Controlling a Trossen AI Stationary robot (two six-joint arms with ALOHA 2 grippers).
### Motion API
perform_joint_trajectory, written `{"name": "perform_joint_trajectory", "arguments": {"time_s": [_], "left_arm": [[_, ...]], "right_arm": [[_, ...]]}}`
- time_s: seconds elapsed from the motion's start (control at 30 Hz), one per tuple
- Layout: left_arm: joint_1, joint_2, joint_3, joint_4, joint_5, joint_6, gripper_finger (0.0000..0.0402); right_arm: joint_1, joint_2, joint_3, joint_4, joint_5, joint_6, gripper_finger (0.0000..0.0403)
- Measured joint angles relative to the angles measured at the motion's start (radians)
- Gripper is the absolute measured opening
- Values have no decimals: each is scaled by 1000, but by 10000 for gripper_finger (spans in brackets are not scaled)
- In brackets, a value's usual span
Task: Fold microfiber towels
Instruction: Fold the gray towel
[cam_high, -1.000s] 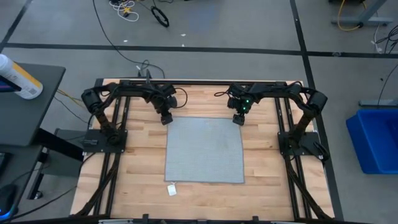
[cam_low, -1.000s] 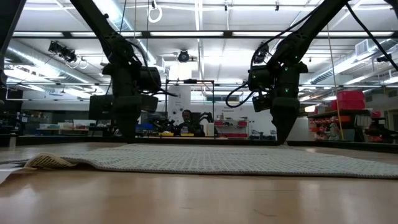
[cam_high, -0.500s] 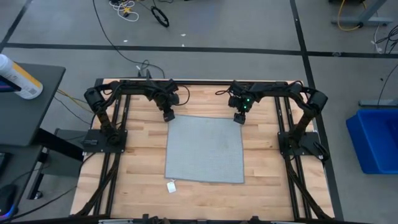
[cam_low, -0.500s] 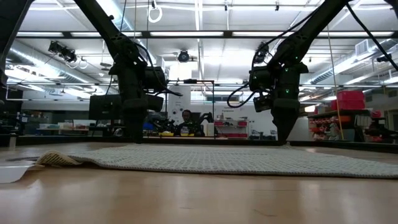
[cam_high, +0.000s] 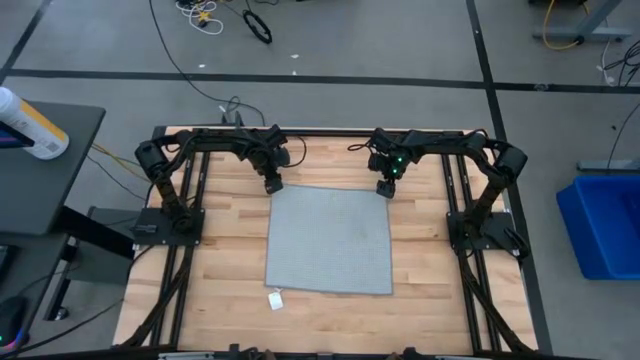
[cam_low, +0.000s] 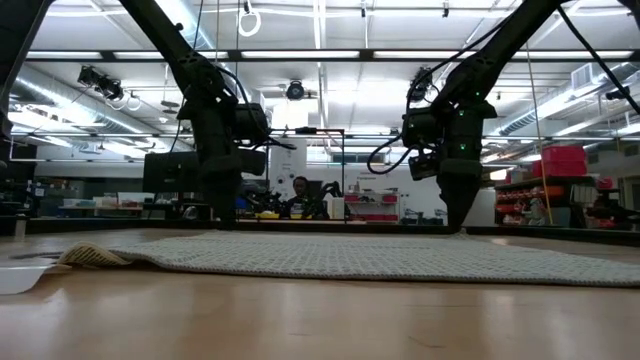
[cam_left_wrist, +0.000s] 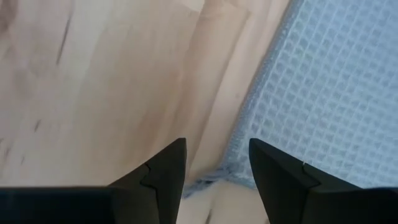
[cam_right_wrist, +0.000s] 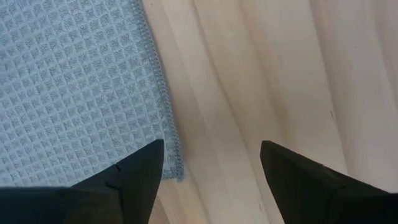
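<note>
A light grey-blue, waffle-textured square microfiber towel (cam_high: 330, 240) lies flat in the middle of the pale wooden table (cam_high: 225, 270), its small white tag (cam_high: 276, 300) poking out at one near corner. Both grippers hang at the towel's far edge, one over each far corner. The left gripper (cam_left_wrist: 214, 171) has its fingers spread, and the towel's corner lies on the wood between them, slightly curled. The right gripper (cam_right_wrist: 211, 171) is also spread wide, one finger over the towel's hemmed corner and the other over bare wood just beside it. Neither holds anything.

The step in hand looks like pinching the two far corners to start the first fold. To do it well, each gripper should drop until its fingertips straddle the hem, one finger on the cloth and one on the wood, then close on the hem itself. The right gripper sits nearer the towel's very edge, so a small shift over the towel would give a surer bite. Both corners should rise together and level, so the fold line stays straight.
</note>
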Motion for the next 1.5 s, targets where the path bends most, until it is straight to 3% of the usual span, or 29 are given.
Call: {"name": "perform_joint_trajectory", "arguments": {"time_s": [0.3,0.6,0.93,1.23,1.5], "left_arm": [[-1,-3,-37,-28,-15,-13,186],[-11,40,-27,-49,-83,-13,185],[-12,52,53,-227,-168,78,186],[-10,51,53,-222,-192,106,186],[-15,48,42,-201,-204,155,170]], "right_arm": [[8,0,0,0,-11,7,259],[37,0,0,0,-11,11,279],[35,0,0,-3,-11,11,255],[35,0,0,-3,-11,9,275],[35,0,0,-3,-11,9,248]]}}
